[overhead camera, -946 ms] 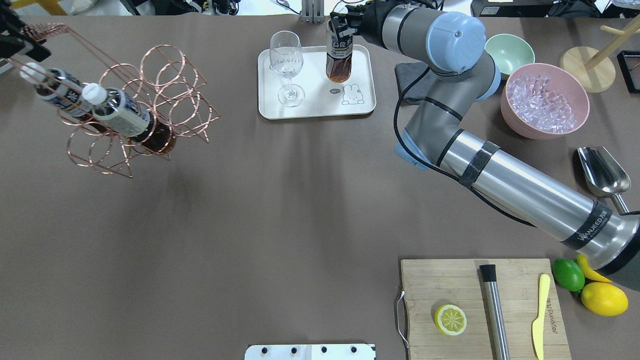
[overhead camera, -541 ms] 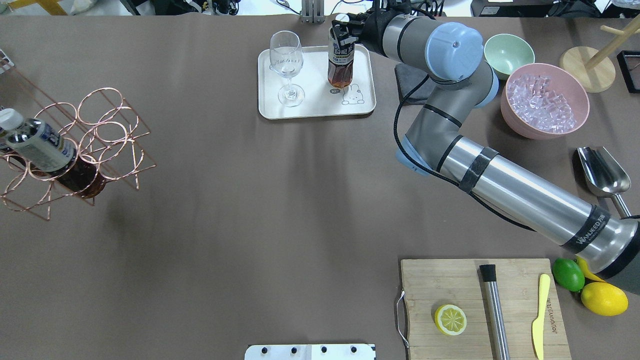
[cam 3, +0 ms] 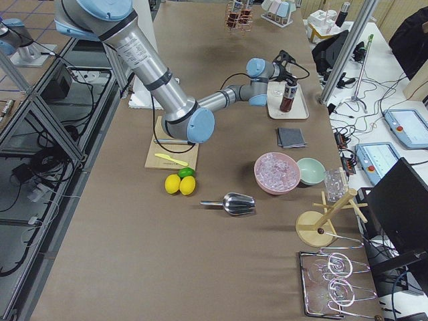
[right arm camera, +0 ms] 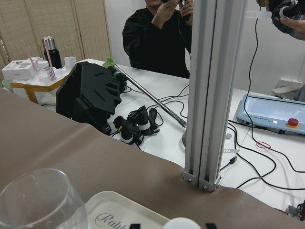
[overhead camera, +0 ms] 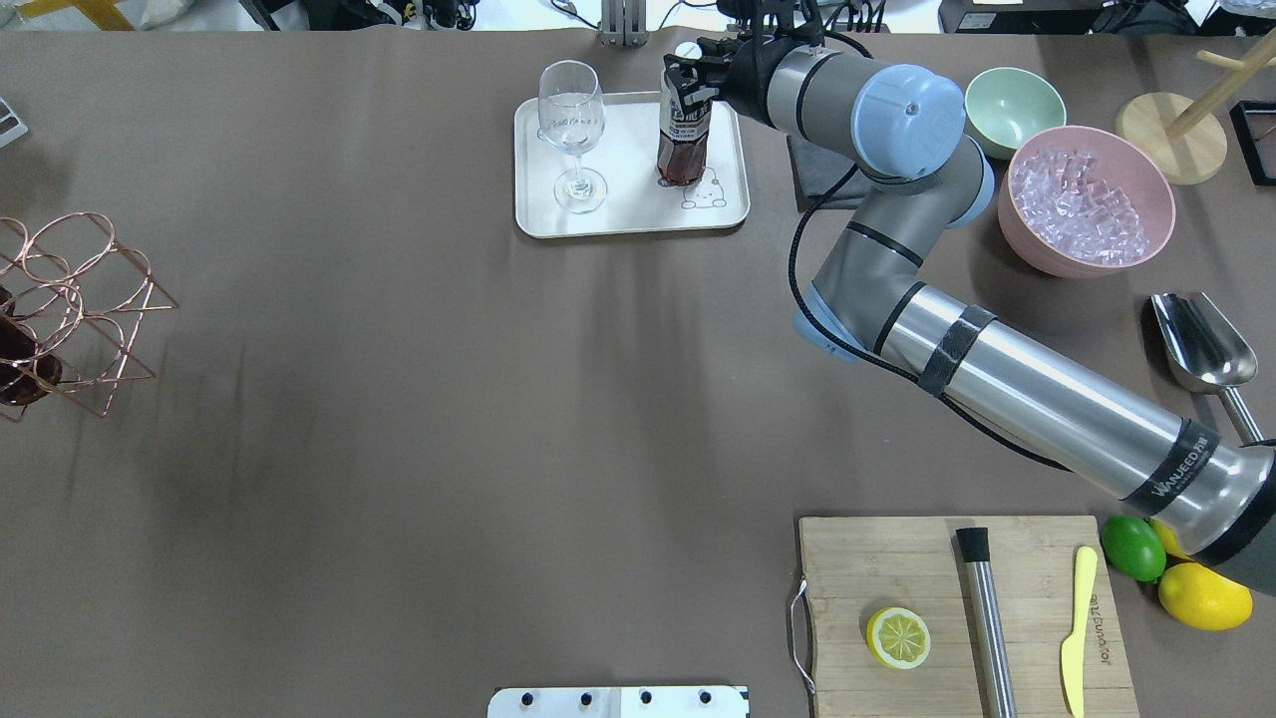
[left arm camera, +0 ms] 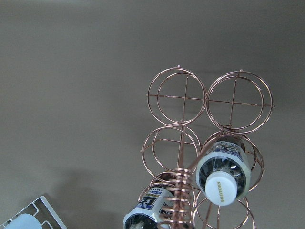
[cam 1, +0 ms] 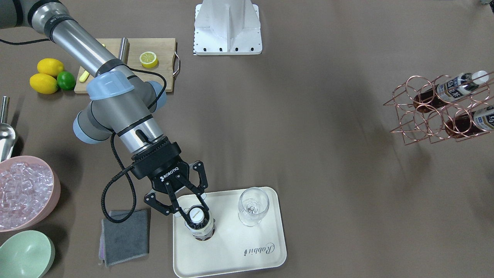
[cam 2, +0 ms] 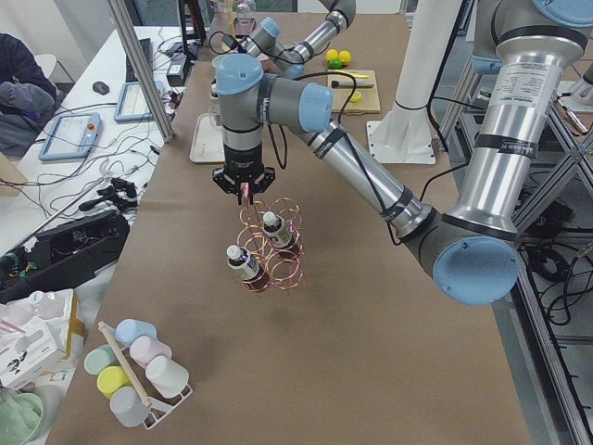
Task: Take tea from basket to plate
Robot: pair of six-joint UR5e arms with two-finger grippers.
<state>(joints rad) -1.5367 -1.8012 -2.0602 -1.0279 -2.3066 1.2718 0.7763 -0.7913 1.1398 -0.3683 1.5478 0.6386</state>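
A tea bottle (overhead camera: pixel 683 150) stands upright on the cream plate (overhead camera: pixel 538 214), next to the bear drawing. My right gripper (overhead camera: pixel 688 88) is opening around the bottle's neck just under the white cap (cam 1: pixel 196 215). The copper wire basket (overhead camera: pixel 70 309) hangs at the table's left end with two more tea bottles (cam 1: pixel 455 87) lying in its cells. In the exterior left view my left gripper (cam 2: pixel 243 190) is at the top of the basket's handle (left arm camera: pixel 177 191), shut on it.
A stemmed glass (overhead camera: pixel 571 130) stands on the plate left of the bottle. A grey cloth (overhead camera: pixel 817 165), mint bowl (overhead camera: pixel 1015 105) and pink ice bowl (overhead camera: pixel 1087 199) lie right of the plate. A cutting board (overhead camera: pixel 967 608) and metal scoop (overhead camera: pixel 1201 344) are nearer.
The basket has swung left to the overhead view's left edge, with its bottles. The right gripper has brought the tea bottle a little nearer on the plate, beside the bear.
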